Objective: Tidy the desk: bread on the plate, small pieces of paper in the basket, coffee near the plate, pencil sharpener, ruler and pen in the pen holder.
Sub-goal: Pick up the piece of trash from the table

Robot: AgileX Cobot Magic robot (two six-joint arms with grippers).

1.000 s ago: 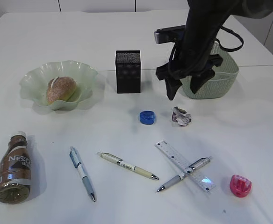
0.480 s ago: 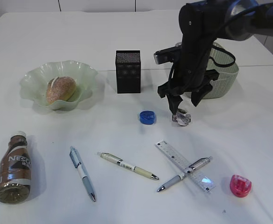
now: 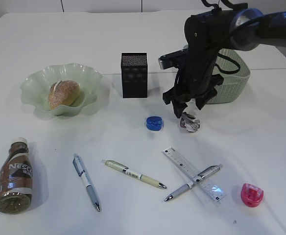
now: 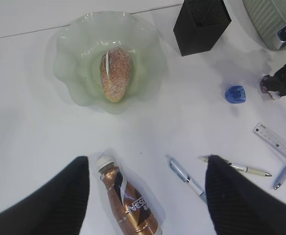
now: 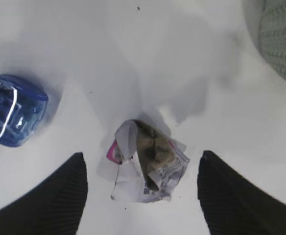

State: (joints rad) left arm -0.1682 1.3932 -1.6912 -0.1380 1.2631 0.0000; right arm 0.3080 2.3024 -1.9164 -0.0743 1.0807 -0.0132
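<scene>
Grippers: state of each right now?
Left gripper: open, empty, above the coffee bottle.
Right gripper: open, fingers straddling the crumpled paper, not yet closed.

The right arm comes in from the 2 o'clock corner of the exterior view and bends down toward the worktop. Its right hand (image 3: pixel 186 111) points straight down, low over the worktop, with its two dark fingers (image 5: pixel 50 205) spread wide apart. The left hand (image 4: pixel 145 198) is up high, its fingers wide apart too, holding nothing.

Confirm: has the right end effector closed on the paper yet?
No. The right end effector is open, its fingers apart either side of the paper.
</scene>
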